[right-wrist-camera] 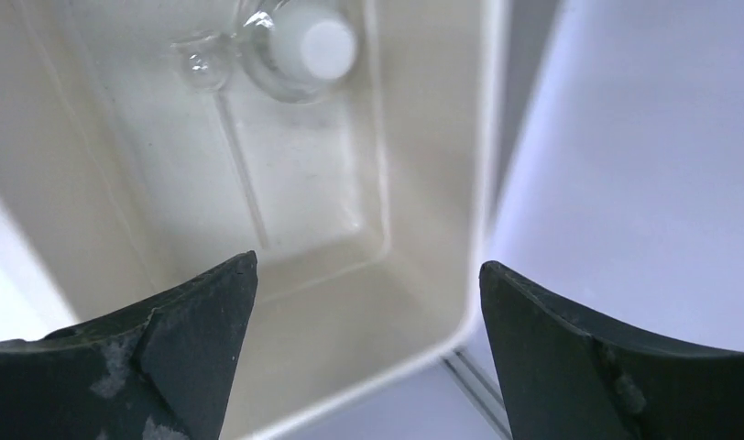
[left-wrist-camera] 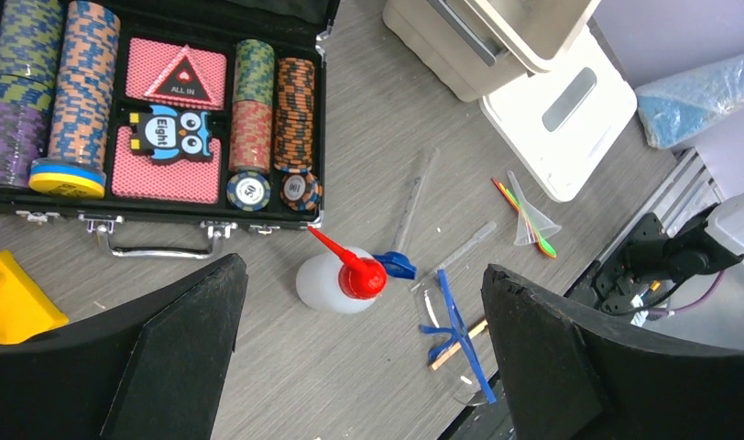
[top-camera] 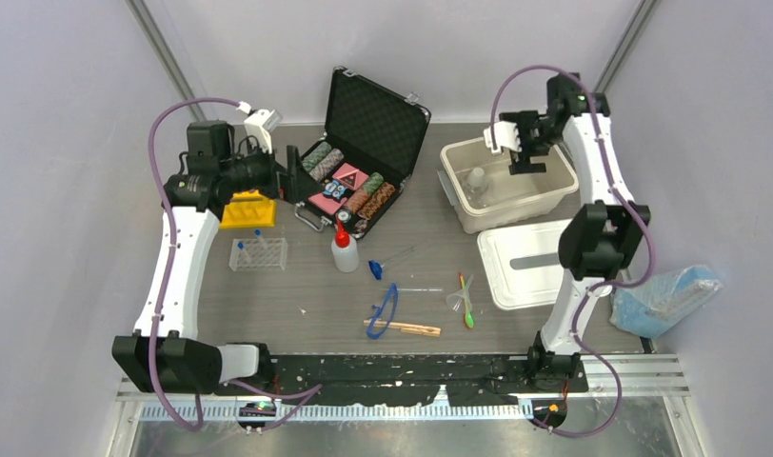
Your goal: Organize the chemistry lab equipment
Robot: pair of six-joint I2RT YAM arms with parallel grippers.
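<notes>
Hovering above the open cream storage bin (top-camera: 502, 214), the right gripper (right-wrist-camera: 366, 264) angles down into it, jaws spread wide with nothing between them. A small clear flask with a white stopper (right-wrist-camera: 300, 44) lies on the bin floor toward one end, well apart from the fingers. The bin's lid (top-camera: 511, 286) lies flat on the table just in front, presumably set aside so the bin can take items.

The left gripper (left-wrist-camera: 364, 268) is likewise parted wide and empty. It hangs beside the black poker chip case (top-camera: 368, 133), with its camera looking down on the red-capped squeeze bottle (left-wrist-camera: 336, 282).

Most equipment lies loose on the table. The yellow tube rack (top-camera: 247, 209) and clear tube rack (top-camera: 259, 254) sit at the left. A blue-capped tube (top-camera: 378, 268), blue goggles (top-camera: 383, 312), wooden clamp (top-camera: 416, 329), funnel (top-camera: 456, 301) and green spatula (top-camera: 469, 316) are scattered mid-table. Sorting looks barely begun, and the left arm seems best placed for the bottle.
</notes>
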